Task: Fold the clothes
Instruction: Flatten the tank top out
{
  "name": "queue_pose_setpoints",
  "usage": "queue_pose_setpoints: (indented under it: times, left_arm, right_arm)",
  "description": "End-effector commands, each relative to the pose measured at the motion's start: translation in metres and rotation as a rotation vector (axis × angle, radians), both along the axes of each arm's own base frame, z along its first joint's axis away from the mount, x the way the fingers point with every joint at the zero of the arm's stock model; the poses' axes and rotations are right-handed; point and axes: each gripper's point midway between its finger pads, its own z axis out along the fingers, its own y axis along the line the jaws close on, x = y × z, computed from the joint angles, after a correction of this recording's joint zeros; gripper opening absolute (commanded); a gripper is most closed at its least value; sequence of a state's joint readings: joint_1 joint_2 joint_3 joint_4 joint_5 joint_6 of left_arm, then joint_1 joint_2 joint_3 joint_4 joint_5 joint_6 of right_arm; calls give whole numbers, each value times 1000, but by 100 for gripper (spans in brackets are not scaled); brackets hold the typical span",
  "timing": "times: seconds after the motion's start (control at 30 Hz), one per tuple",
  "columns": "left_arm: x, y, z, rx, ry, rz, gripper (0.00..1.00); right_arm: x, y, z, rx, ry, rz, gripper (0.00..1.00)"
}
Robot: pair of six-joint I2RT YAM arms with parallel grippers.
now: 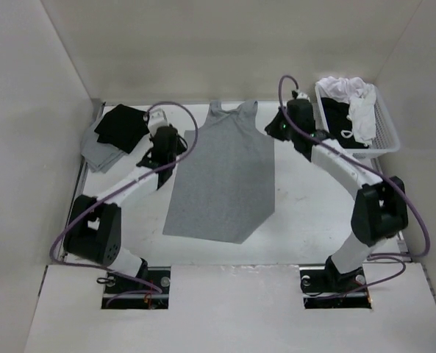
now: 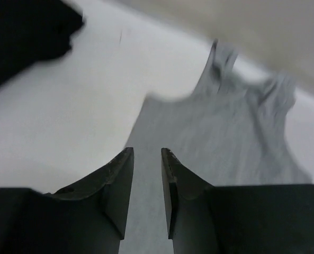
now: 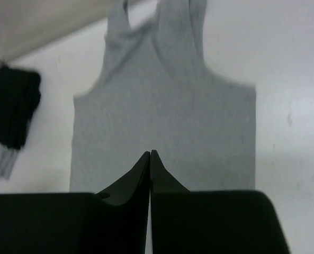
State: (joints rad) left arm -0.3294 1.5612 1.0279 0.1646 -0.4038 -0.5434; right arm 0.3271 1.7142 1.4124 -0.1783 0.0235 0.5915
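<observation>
Calling this the gap between laying out and folding, with no fold made yet. Seeing the grey tank top (image 1: 221, 176) lying flat in the middle of the worktop (image 1: 306, 220), with straps toward the far wall and hem toward the arm bases. Catching the left jaws hanging just beside the top's left edge, standing partly apart with nothing between them. Finding the right jaws pressed tip to tip near the right armhole, gripping no cloth, going by the wrist view. Judging the next move as needing both jaws parting, dropping onto 1 side edge, pinching near shoulder and hem, then carrying that edge across toward the other side. Noting a black garment (image 1: 122, 123) sitting on a folded grey pile (image 1: 96, 154) at far left, close to the left arm, and a white wire basket (image 1: 385, 118) at far right holding white garments (image 1: 346, 90) and more black cloth (image 1: 335, 118). Reckoning on neither crowding the fold, with only the hem's uneven right corner asking for care.
</observation>
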Motion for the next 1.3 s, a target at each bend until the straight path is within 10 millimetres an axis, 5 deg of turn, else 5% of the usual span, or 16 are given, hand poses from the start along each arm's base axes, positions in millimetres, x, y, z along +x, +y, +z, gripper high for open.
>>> queue_pose_setpoints:
  times: [0.0, 0.07, 0.27, 0.43, 0.6, 0.83, 1.27]
  left_arm:
    - [-80, -6, -35, -49, 57, -17, 21]
    - [-114, 1, -56, -64, 113, -16, 21]
    - [-205, 24, -106, -119, 306, 37, 31]
    - [-248, 32, -127, -168, 424, 87, 36]
    - [-281, 40, -146, -198, 529, 151, 40]
    - [-285, 39, -152, -183, 570, 158, 42]
    - [-291, 31, -162, -131, 657, 146, 25]
  right_arm:
    - [-62, 21, -12, 65, -59, 46, 1]
    - [-93, 15, -40, 56, -11, 24, 2]
    - [-181, -14, -119, 3, 123, -31, 26]
    - [-222, -26, -162, -13, 217, -29, 36]
    - [-237, -27, -164, 21, 217, -30, 41]
    - [-238, -19, -169, 14, 247, -8, 42]
    - [-226, 3, -177, 45, 262, 47, 24]
